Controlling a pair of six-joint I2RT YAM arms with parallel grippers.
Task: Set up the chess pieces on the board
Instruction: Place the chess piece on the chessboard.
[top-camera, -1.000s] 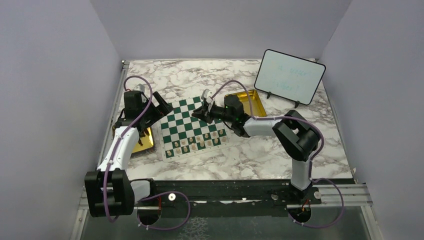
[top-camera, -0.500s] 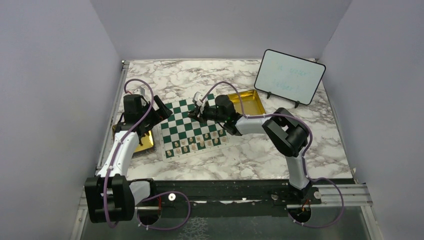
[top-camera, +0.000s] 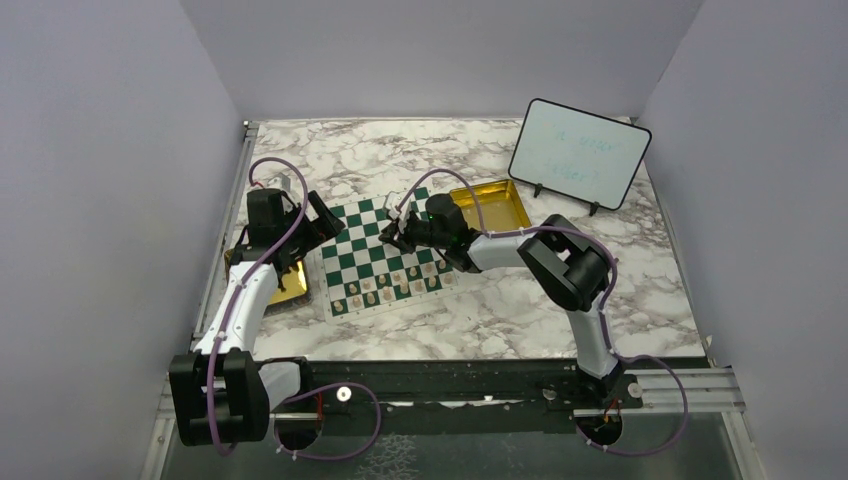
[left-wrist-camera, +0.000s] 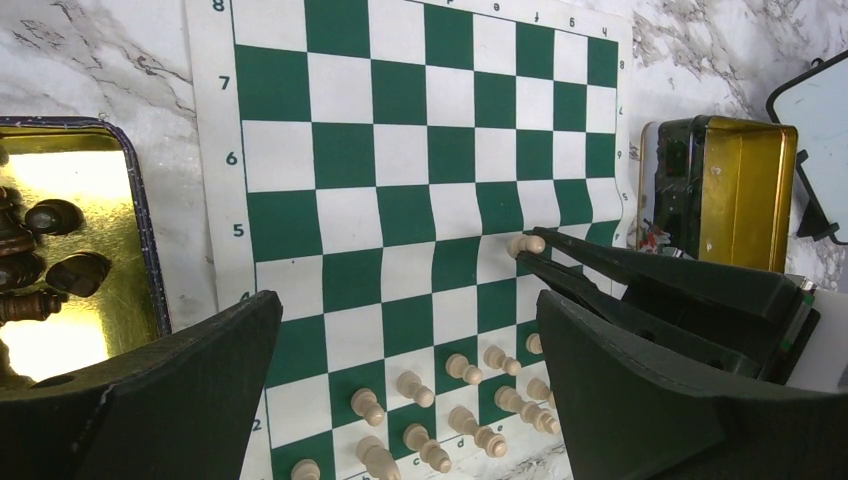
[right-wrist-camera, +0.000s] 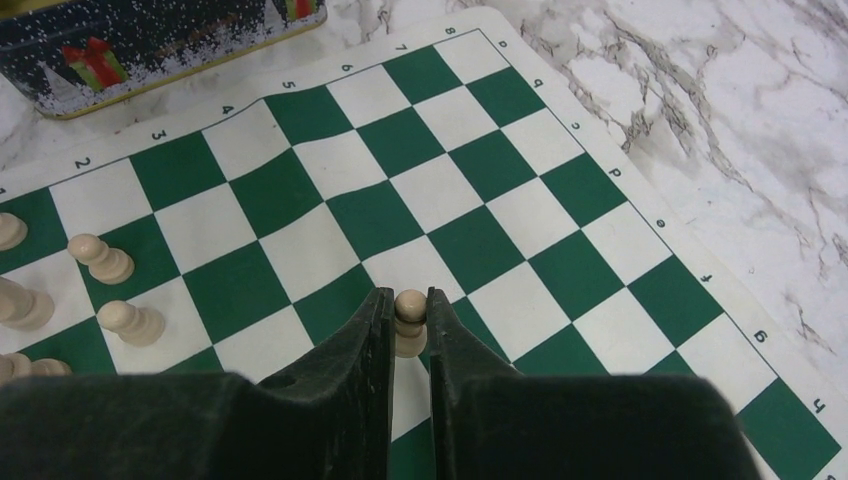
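change: right arm has come down closer to the board (top-camera: 355, 250), with little sideways shift; left arm has barely shifted.
right gripper (right-wrist-camera: 409, 293): almost closed, pinching one cream pawn (right-wrist-camera: 410, 322) by its upper half.
pawn: upright between the fingertips, over a white square on the right side of the board, well apart from the cream pieces (top-camera: 390, 285) lined up on the near rows; can't tell if its base touches.
left gripper (left-wrist-camera: 408, 300): spread wide, empty, hovering by the board's left edge near the dark-piece tin (left-wrist-camera: 80, 170).
meaning: carry is under way, release not done; the pawn probably has to come nearer, to a free square in the pawn row.
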